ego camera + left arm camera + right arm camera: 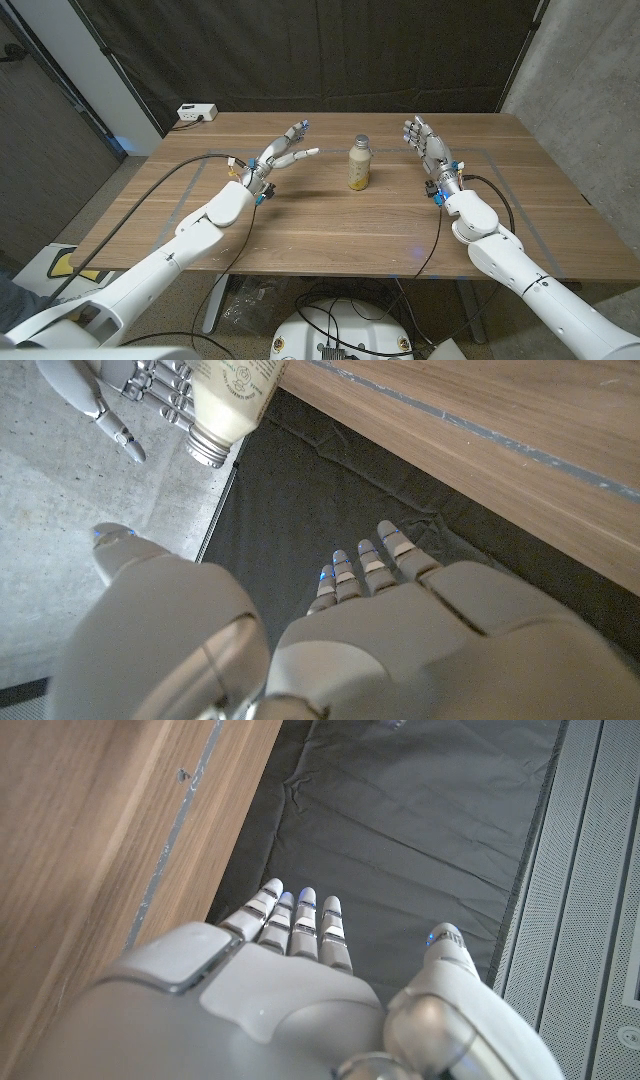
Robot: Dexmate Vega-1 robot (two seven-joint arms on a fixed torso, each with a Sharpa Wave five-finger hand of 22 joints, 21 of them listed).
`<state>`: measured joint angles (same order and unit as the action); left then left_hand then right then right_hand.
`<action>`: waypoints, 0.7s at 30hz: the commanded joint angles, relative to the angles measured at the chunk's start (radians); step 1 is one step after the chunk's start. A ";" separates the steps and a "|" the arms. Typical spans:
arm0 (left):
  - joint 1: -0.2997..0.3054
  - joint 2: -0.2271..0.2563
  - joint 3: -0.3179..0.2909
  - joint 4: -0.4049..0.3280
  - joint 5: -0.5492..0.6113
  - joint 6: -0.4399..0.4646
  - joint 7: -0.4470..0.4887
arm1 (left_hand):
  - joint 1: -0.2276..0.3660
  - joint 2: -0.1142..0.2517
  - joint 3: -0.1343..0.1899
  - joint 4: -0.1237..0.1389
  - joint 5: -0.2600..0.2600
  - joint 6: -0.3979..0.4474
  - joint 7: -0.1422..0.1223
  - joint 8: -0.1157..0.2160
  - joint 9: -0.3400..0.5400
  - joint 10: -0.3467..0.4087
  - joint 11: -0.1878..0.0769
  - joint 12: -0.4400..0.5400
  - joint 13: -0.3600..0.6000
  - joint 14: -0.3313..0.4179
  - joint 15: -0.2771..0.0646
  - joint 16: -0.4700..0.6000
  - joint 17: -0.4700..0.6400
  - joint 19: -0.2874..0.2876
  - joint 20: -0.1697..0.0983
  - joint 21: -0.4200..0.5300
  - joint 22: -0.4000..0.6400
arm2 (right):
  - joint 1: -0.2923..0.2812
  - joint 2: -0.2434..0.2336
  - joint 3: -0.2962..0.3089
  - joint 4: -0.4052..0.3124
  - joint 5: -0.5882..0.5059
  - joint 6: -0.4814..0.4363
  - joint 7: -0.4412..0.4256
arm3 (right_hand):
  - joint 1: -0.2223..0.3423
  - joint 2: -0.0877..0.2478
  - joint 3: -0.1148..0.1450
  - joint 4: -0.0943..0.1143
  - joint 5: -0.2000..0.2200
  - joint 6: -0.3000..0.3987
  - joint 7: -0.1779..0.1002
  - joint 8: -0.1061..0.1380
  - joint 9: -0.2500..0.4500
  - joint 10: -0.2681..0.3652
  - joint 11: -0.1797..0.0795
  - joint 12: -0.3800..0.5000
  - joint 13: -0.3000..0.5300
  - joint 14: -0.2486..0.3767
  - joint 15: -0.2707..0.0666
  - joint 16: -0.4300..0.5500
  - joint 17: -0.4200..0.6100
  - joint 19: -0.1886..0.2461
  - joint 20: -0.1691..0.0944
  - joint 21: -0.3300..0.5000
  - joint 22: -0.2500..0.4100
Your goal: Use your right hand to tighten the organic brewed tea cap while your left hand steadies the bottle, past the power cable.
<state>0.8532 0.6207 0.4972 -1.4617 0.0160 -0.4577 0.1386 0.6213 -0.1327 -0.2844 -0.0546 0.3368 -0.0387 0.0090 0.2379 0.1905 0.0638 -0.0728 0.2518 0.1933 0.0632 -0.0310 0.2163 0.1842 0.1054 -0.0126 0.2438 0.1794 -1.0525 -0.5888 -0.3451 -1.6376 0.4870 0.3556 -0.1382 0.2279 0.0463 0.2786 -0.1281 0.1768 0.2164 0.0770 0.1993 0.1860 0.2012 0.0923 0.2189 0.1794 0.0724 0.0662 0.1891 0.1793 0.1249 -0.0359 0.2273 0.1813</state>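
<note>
Both hands hover over the wooden table, holding nothing: left hand with fingers spread, right hand with fingers extended. Between them, toward the far edge, stands the capped tea bottle, upright, untouched, contents hidden by its label.

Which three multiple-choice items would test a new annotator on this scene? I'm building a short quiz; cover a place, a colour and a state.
1. Where does the tea bottle stand?
A. Between the two hands
B. By the table's near edge
C. Beside the white box at the far left corner

2. What colour is the bottle's cap?
A. Red
B. Silver
C. Green

3. What state is the right hand in?
A. Gripping the cap
B. Open, holding nothing
C. Pressing on the bottle

Answers: 1 A, the left hand and right hand flank it; 2 B, the cap looks metallic grey; 3 B, its fingers are spread, apart from the bottle.
</note>
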 commanded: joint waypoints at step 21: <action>-0.042 -0.024 0.182 -0.087 0.470 0.335 0.268 | 0.043 0.019 -0.003 -0.014 0.021 0.067 -0.005 0.016 0.002 0.075 -0.010 0.014 0.003 0.070 -0.009 0.013 0.001 0.056 -0.006 0.009 0.004 | -0.031 -0.009 0.015 -0.028 0.017 -0.006 0.000 | 0.001 -0.011 -0.006 0.000 -0.003 0.009 -0.004 0.000 0.004 0.019 0.003 0.006 0.004 0.019 -0.002 0.003 0.002 0.011 -0.003 0.002 0.003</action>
<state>0.8386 0.6175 0.6170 -1.5545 0.4008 -0.2001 0.3608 0.6552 -0.1126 -0.2851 -0.0638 0.3515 0.0154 0.0029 0.2452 0.1906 0.1288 -0.0820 0.2593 0.1932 0.1217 -0.0388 0.2242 0.1839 0.1522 -0.0193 0.2481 0.1792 -1.0743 -0.5972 -0.3339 -1.6617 0.4945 0.3484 -0.1426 0.2279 0.0464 0.2787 -0.1281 0.1769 0.2163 0.0769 0.1993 0.1887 0.2090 0.0953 0.2189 0.1793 0.0811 0.0647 0.1891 0.1792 0.1247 -0.0358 0.2273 0.1815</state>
